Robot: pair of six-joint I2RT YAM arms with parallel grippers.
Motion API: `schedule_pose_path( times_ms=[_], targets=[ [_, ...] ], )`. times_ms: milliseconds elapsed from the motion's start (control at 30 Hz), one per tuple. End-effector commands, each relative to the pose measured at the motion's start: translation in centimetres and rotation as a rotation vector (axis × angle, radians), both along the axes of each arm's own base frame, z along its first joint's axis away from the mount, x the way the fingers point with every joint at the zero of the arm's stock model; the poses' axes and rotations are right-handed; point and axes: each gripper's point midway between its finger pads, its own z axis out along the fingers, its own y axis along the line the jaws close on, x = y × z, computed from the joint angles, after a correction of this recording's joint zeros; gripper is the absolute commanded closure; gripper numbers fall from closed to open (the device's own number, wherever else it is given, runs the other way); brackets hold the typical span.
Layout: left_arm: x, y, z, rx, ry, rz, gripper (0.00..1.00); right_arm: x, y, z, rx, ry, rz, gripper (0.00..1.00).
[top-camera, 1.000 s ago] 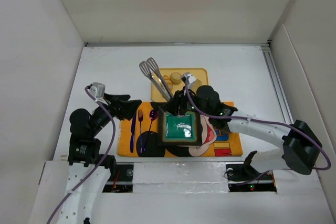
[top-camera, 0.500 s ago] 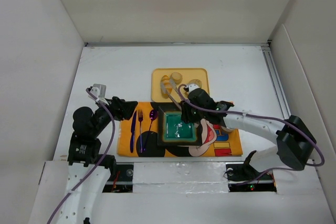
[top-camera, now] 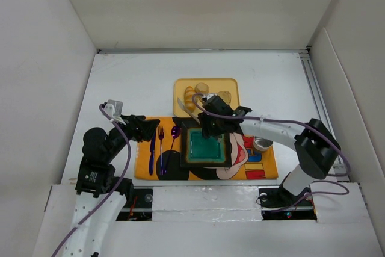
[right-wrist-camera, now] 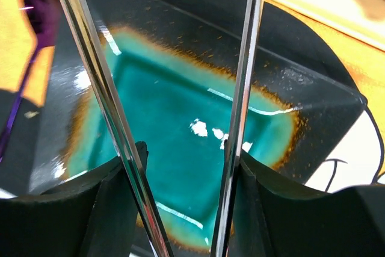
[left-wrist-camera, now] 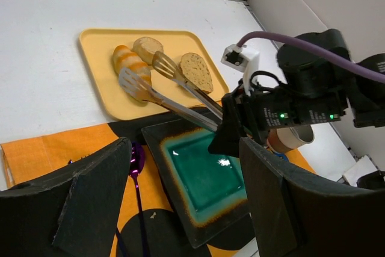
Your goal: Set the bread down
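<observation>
Three pieces of bread lie on a yellow tray [top-camera: 232, 83]: a long ridged roll [left-wrist-camera: 127, 64], a round bun [left-wrist-camera: 147, 46] and an oval brown slice [left-wrist-camera: 196, 71]. My right gripper [top-camera: 209, 126] is shut on metal tongs [left-wrist-camera: 180, 97], each finger pressing one arm [right-wrist-camera: 102, 88]. The tongs' open tips straddle the near end of the roll. A square green plate [top-camera: 207, 145] with a dark rim lies below the right gripper and holds nothing. My left gripper [top-camera: 144, 129] is open and empty, left of the plate.
An orange and black placemat [top-camera: 144, 167] lies under the plate. A purple knife [top-camera: 152, 144], fork [top-camera: 160, 142] and spoon [top-camera: 175, 132] lie on its left part. A small cup [top-camera: 262, 144] stands at the mat's right edge. White walls enclose the table.
The right gripper has lowered the raised tongs and moved toward the tray, so their tips now reach the roll. The left gripper has barely moved.
</observation>
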Motion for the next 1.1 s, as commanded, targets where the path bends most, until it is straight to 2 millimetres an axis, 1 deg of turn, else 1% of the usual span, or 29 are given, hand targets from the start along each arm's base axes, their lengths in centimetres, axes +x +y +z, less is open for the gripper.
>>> schedule_pose_path(
  times_ms=[0,167,267,333,400,433,467,533,567,633,667,700,767,800,867,900,933,1000,1033,1067],
  targets=[
    [-0.5,-0.1,2.2,-0.020,-0.061,0.000,0.33,1.6,-0.2,0.1,-0.035,-0.009,-0.028,0.41],
    [-0.6,-0.1,2.1,-0.019,-0.056,-0.001,0.33,2.2,-0.8,-0.3,-0.057,-0.013,-0.054,0.40],
    [-0.6,-0.1,2.2,-0.020,-0.059,0.002,0.33,2.3,-1.1,-0.9,-0.082,-0.006,-0.067,0.40],
    [-0.6,-0.2,2.3,-0.020,-0.059,-0.003,0.33,2.3,-0.6,-1.5,-0.073,0.006,-0.050,0.40],
    [-0.7,-0.2,2.3,-0.020,-0.061,-0.002,0.33,2.3,0.1,-1.9,-0.066,0.019,-0.027,0.42],
    [-0.7,-0.1,2.3,-0.019,-0.062,0.000,0.33,2.4,0.1,-2.4,-0.076,0.027,-0.029,0.44],
    [-0.7,-0.1,2.3,-0.020,-0.063,0.005,0.33,2.6,0.3,-2.1,-0.070,0.020,-0.029,0.51],
    [-0.6,0.0,2.3,-0.019,-0.061,0.009,0.33,3.2,0.5,-1.8,-0.052,0.009,-0.034,0.58],
    [-0.6,0.0,2.3,-0.019,-0.061,0.009,0.33,3.2,0.8,-1.7,-0.042,0.009,-0.025,0.64],
    [-0.6,0.0,2.4,-0.020,-0.063,0.011,0.33,3.2,0.8,-1.0,-0.029,-0.003,-0.028,0.68],
    [-0.5,0.0,2.2,-0.020,-0.056,0.011,0.33,3.4,0.9,0.4,0.004,-0.031,-0.039,0.72],
    [-0.4,0.0,2.1,-0.018,-0.051,0.015,0.33,2.9,0.6,0.5,0.014,-0.031,-0.036,0.72],
    [-0.3,0.0,1.9,-0.018,-0.042,0.014,0.33,2.3,0.6,1.6,0.057,-0.040,-0.028,0.73],
    [-0.3,0.0,1.9,-0.018,-0.042,0.014,0.33,1.5,0.4,2.9,0.081,-0.056,-0.017,0.73],
    [-0.2,0.0,1.8,-0.016,-0.034,0.014,0.33,0.5,-0.3,3.9,0.098,-0.072,-0.022,0.74],
    [0.0,0.0,1.7,-0.015,-0.030,0.019,0.33,-0.1,-0.8,5.5,0.135,-0.093,-0.020,0.74],
    [0.0,0.0,1.6,-0.015,-0.026,0.019,0.33,-1.2,-1.5,4.9,0.135,-0.075,-0.015,0.74],
    [0.0,0.0,1.6,-0.015,-0.023,0.017,0.33,-3.6,-1.7,5.1,0.161,-0.040,0.018,0.74],
    [0.1,-0.1,1.4,-0.015,-0.019,0.017,0.33,-5.0,-2.7,5.2,0.172,-0.029,0.008,0.74],
    [0.1,0.0,1.5,-0.015,-0.019,0.020,0.33,-6.0,-3.1,5.2,0.182,-0.022,0.010,0.74]
  ],
)
